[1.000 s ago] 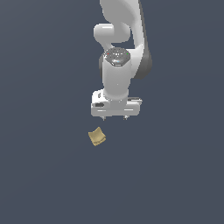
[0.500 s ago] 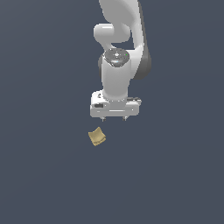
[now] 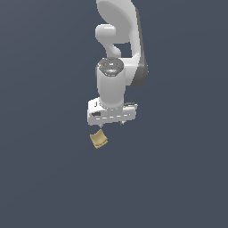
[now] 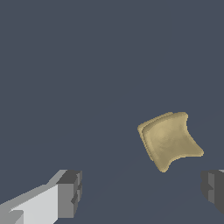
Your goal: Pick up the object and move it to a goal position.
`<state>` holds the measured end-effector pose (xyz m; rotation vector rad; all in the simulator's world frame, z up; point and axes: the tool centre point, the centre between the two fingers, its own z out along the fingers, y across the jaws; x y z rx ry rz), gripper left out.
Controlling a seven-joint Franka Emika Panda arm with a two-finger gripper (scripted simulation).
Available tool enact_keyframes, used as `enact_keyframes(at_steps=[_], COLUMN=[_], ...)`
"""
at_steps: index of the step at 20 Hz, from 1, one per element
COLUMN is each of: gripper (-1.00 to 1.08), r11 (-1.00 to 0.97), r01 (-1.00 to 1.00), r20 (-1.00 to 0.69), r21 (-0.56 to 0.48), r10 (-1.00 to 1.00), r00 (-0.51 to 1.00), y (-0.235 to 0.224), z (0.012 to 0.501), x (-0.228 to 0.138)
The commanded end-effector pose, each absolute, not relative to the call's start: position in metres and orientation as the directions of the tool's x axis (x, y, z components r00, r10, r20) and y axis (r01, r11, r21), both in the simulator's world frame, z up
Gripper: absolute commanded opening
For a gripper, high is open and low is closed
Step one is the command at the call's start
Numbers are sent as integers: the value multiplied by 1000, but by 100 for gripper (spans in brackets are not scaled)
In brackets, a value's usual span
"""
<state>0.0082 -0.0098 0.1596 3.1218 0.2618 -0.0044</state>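
Observation:
The object (image 3: 99, 140) is a small tan-yellow blocky piece with a curved, concave top. It lies on the dark grey floor, just below and slightly toward the exterior view's left of my gripper (image 3: 111, 124). The white gripper is open and empty, its short fingertips pointing down and apart from the object. In the wrist view the object (image 4: 171, 140) lies beyond the two dark finger pads (image 4: 70, 193), nearer the other pad (image 4: 213, 189), not between them.
The white arm (image 3: 120, 53) rises above the gripper toward the top of the exterior view. The flat dark grey floor (image 3: 44, 178) surrounds everything.
The gripper has moved slightly toward the exterior view's left, closer to a spot over the object. The object has not moved.

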Motion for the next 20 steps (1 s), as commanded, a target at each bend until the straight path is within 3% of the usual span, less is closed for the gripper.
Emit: enact_keyframes(at_steps=[1, 20], gripper=[100, 100], r11=[-978, -857], r01=[210, 515], r20=[-4, -1], r21=[8, 1], r10=[210, 515], r00=[978, 857], y=[-18, -76], z=[152, 96], x=[10, 21])
